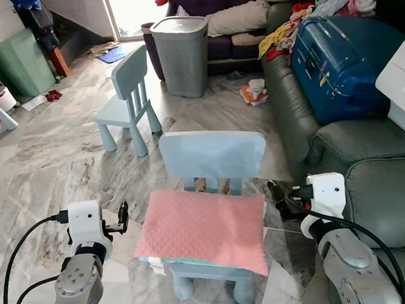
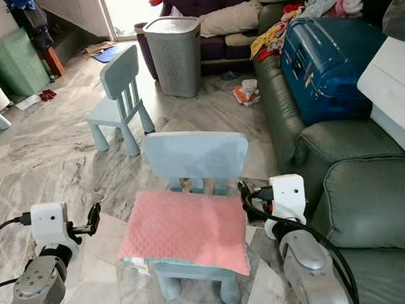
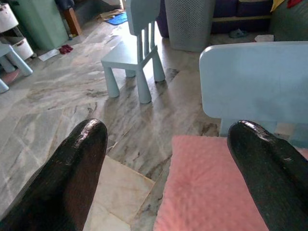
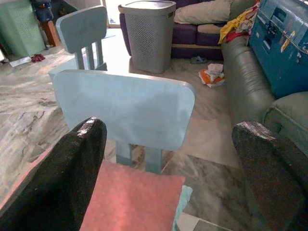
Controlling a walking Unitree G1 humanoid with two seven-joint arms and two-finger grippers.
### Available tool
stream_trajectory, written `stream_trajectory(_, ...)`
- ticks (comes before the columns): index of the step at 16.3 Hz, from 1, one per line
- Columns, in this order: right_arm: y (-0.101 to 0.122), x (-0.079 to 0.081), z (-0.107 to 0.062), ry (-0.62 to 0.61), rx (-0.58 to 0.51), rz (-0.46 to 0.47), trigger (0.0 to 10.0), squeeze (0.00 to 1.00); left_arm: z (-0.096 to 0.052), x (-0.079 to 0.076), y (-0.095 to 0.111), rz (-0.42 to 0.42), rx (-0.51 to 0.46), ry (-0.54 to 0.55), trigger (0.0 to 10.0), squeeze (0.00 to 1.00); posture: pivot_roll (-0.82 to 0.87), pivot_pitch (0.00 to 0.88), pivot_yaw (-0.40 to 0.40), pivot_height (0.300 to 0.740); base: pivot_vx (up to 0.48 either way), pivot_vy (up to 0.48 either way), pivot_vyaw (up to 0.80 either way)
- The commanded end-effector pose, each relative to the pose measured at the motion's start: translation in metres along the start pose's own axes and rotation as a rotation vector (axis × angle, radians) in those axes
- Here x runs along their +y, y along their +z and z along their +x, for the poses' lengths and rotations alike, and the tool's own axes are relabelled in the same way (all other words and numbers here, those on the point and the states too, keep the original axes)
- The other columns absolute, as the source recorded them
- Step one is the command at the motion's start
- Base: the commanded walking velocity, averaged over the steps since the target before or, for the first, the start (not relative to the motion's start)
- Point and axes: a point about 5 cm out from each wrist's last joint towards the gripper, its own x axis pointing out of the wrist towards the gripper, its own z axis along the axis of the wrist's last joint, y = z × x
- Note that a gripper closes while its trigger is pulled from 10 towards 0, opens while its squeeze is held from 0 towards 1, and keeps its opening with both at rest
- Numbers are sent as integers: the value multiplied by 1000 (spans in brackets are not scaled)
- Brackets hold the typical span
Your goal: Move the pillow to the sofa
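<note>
A pink pillow (image 1: 204, 228) lies flat on the seat of a small light-blue chair (image 1: 213, 155) right in front of me. The grey-green sofa (image 1: 360, 176) runs along the right side. My left gripper (image 1: 122, 217) is open just left of the pillow's edge, apart from it. My right gripper (image 1: 278, 195) is open beside the pillow's right rear corner, near the chair back. In the left wrist view the pillow (image 3: 211, 187) lies between and beyond the fingers (image 3: 72, 168). In the right wrist view the chair back (image 4: 125, 108) stands ahead of the open fingers (image 4: 67, 173).
A blue suitcase (image 1: 342, 59) and heaped clothes (image 1: 338, 3) take up the sofa's far part; a white box (image 1: 403, 86) sits nearer. A second blue chair (image 1: 126, 102), a grey laundry basket (image 1: 182, 52) and a green bin (image 1: 19, 60) stand further off.
</note>
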Motion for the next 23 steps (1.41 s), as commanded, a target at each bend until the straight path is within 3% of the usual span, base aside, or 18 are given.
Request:
stream_trajectory(1, 2, 5, -2, 19, -3, 3, 10000, 0, -2, 0, 0, 5, 6, -5, 10000, 0, -72, 70, 64, 701, 0, 0, 0)
stream_trajectory(7, 2, 6, -2, 19, -2, 6, 10000, 0, -3, -1, 0, 4, 11, -6, 10000, 0, -72, 85, 65, 626, 0, 0, 0)
stream_trajectory(16, 10, 12, 11, 34, -26, 5, 10000, 0, -2, 1, 3, 7, 10, 9, 10000, 0, -67, 94, 61, 517, 0, 0, 0)
stream_trajectory(23, 11, 12, 18, 43, -37, -2, 10000, 0, 0, 6, 9, 61, -19, 70, 10000, 0, -60, 87, 61, 442, 0, 0, 0)
